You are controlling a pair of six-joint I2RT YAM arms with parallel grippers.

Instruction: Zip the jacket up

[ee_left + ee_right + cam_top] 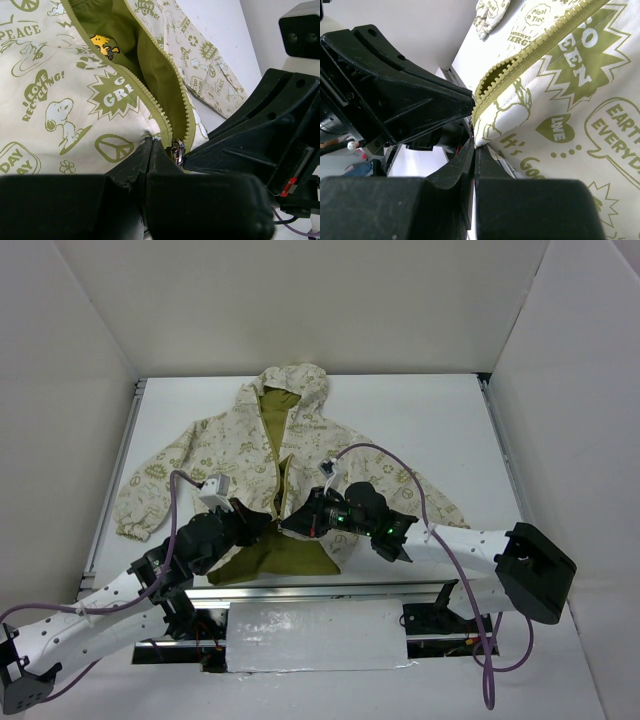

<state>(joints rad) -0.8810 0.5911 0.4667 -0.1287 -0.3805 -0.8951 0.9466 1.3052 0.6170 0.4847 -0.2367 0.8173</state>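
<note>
Walled white surface [440, 430] carries the jacket [225, 445] flat at centre, hood at 12 o'clock, front unzipped. An olive cloth [285, 555] spills out at 6 o'clock. There the left gripper [270, 527] and right gripper [292, 525] crowd nose to nose, both pinched tight on the jacket hem, with the zipper slider [177, 150] between them.

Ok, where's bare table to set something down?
Widest bare table lies between the hood and the right rail; a smaller patch left of the hood. Crowded at the jacket hem, where left gripper and right gripper meet.
</note>
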